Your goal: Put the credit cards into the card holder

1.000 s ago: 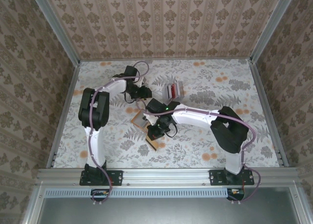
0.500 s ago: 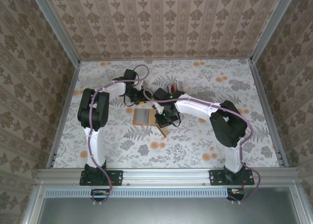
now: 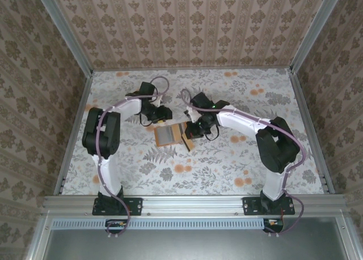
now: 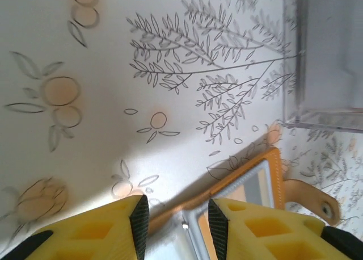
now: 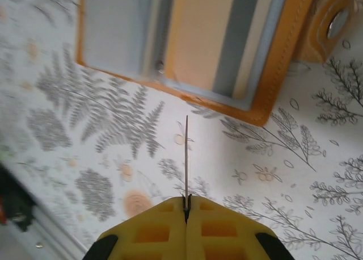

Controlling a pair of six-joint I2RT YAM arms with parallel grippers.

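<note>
The card holder [image 3: 168,135] is seen lying open mid-table; one credit card [image 5: 186,158] is pinched edge-on in the closed right gripper [image 5: 186,206], just short of it, insertion judged still to be done; the left gripper [image 4: 177,220] is held spread over its corner; a floral-printed table [image 3: 255,158] is enclosed by papered walls [image 3: 187,27].
</note>
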